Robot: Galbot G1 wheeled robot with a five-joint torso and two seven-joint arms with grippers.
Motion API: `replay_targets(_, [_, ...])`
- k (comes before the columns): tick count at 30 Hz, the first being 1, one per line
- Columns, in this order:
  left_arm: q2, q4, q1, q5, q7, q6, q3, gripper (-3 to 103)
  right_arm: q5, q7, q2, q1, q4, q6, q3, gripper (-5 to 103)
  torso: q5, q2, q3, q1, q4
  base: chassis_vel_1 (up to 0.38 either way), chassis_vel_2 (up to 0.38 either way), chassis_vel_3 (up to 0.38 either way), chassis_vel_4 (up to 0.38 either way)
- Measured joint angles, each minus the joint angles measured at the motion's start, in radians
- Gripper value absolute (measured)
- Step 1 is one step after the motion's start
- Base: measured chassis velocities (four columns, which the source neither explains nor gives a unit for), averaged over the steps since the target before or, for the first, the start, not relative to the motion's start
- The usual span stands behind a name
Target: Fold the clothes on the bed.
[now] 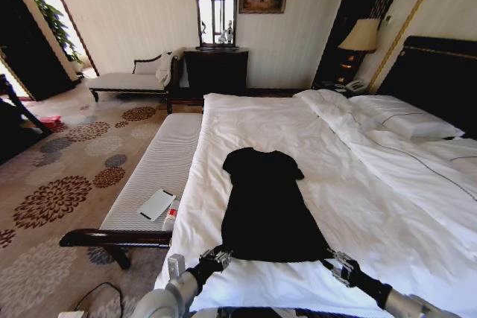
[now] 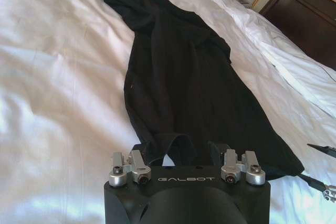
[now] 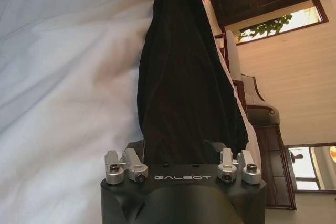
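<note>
The black T-shirt [image 1: 262,206] lies flat on the white bed [image 1: 373,214], centre of the head view and slightly left of the bed's middle, its long axis running from the lower edge of the frame up toward the upper centre. The collar and short sleeves sit at the far, upper end; the wider hem is at the near, lower end. The left gripper [image 1: 218,257] is at the hem's lower-left corner and the right gripper [image 1: 337,262] at its lower-right corner, so the garment extends straight away from both, and neither arm is nearer than the other. In the left wrist view the left gripper [image 2: 181,153] has a bunched fold of hem between its fingers; the fold is being released, though the gripper body hides the fingertips. In the right wrist view the right gripper [image 3: 176,148] likewise has the hem edge running into its widening gap, no longer clamped. A white card-like object [image 1: 156,204] lies on the ribbed bench [image 1: 160,158] at lower left, well apart from the shirt.
</note>
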Motion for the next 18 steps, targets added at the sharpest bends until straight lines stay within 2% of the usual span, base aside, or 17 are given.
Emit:
replay_targets(1, [0.003,-0.005,0.006,0.002,0.000,0.000,-0.003,66,0.000,0.000,0.002,-0.005,0.003,0.000,0.002,66,0.0000,0.000,0.000,0.000,0.0000,0.000,0.000,0.000,0.000])
replay_targets(4, [0.019,-0.044,0.051,0.022,0.000,-0.002,-0.024,83,0.000,0.007,0.014,-0.035,0.026,0.000,0.022,83,0.0000,0.000,0.000,0.000,0.0000,0.000,0.000,0.000,0.000])
replay_targets(5, [0.023,-0.052,0.062,0.029,0.000,-0.002,-0.029,88,0.000,0.010,0.016,-0.043,0.032,0.000,0.028,83,0.0000,0.000,0.000,0.000,-0.0001,0.000,0.000,0.000,0.000])
replay_targets(6, [0.023,-0.052,0.062,0.029,0.000,-0.002,-0.029,88,0.000,0.010,0.016,-0.043,0.032,0.000,0.028,83,0.0000,0.000,0.000,0.000,-0.0001,0.000,0.000,0.000,0.000])
replay_targets(7, [0.026,-0.060,0.076,0.040,0.001,-0.003,-0.036,88,0.001,0.015,0.019,-0.053,0.038,0.001,0.036,88,0.0000,0.000,0.000,0.000,0.0000,0.000,0.000,0.000,0.000])
replay_targets(8, [0.031,-0.071,0.095,0.062,0.003,-0.007,-0.046,97,0.008,0.023,0.023,-0.066,0.044,0.001,0.049,93,0.0000,0.000,0.000,0.000,0.0000,0.000,0.000,0.000,0.000])
replay_targets(10, [0.033,-0.080,0.099,0.078,0.003,-0.011,-0.058,99,0.030,0.032,0.024,-0.080,0.049,0.001,0.065,99,0.0000,0.000,0.000,0.000,0.0000,0.000,0.000,0.000,0.000])
replay_targets(12, [0.033,-0.083,0.095,0.080,0.003,-0.012,-0.062,100,0.043,0.033,0.024,-0.082,0.050,0.001,0.070,99,0.0000,0.000,0.000,0.000,0.0000,0.000,0.000,0.000,0.000])
replay_targets(18, [0.015,-0.083,-0.043,0.039,-0.030,-0.015,-0.101,100,0.247,0.014,-0.004,-0.034,0.045,0.001,0.099,100,-0.0001,0.000,0.000,0.000,-0.0004,0.000,0.000,0.000,0.000])
